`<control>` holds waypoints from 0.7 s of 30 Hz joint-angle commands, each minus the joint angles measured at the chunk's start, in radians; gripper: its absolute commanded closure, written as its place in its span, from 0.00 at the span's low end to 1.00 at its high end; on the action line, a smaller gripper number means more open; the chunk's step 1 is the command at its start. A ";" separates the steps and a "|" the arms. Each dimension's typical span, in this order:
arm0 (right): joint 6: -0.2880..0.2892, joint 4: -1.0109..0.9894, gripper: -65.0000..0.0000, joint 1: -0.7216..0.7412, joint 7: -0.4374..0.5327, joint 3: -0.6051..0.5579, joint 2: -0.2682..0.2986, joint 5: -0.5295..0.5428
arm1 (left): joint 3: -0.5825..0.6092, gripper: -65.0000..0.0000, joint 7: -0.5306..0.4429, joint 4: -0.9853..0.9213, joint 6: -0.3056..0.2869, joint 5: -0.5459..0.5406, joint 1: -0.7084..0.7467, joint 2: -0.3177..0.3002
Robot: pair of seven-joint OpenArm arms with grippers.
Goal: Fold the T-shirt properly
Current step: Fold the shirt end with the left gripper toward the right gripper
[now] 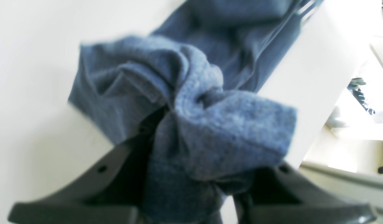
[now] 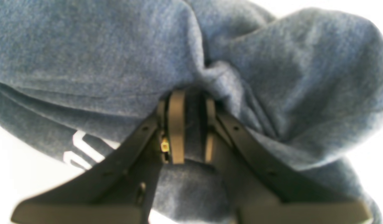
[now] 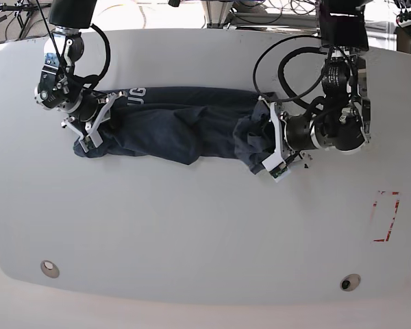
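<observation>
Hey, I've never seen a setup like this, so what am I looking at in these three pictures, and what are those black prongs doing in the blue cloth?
This is a robot with two arms working over a white table. The base view looks down from above and shows both arms. The other two pictures come from small cameras mounted on the wrists, looking out along each arm's pincer, which is why the cloth looks so close and blurry.

The cloth is a dark blue T-shirt, stretched out in a rumpled band across the table, with some white lettering showing near one end.

The black prongs are the fingers of the pincers. The left gripper, on the right side of the base view, is pinched on a bunched end of the shirt. The right gripper, on the other side, clamps a fold of fabric at the opposite end.
</observation>
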 commanded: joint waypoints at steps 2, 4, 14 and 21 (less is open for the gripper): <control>-0.009 0.006 0.87 -0.002 -0.037 0.004 -0.006 -0.032 | 0.028 0.88 -0.016 -0.001 -0.001 0.007 -0.018 0.031; -0.009 0.006 0.87 -0.002 -0.037 0.004 -0.011 -0.032 | 0.045 0.88 -0.016 -0.013 -0.001 0.033 -0.031 0.046; -0.009 0.006 0.87 -0.002 -0.037 0.002 -0.021 -0.031 | 0.059 0.78 -0.016 -0.098 -0.001 0.070 -0.057 0.086; -0.009 0.006 0.87 -0.002 -0.037 0.001 -0.023 -0.031 | 0.060 0.76 -0.016 -0.102 -0.001 0.076 -0.073 0.121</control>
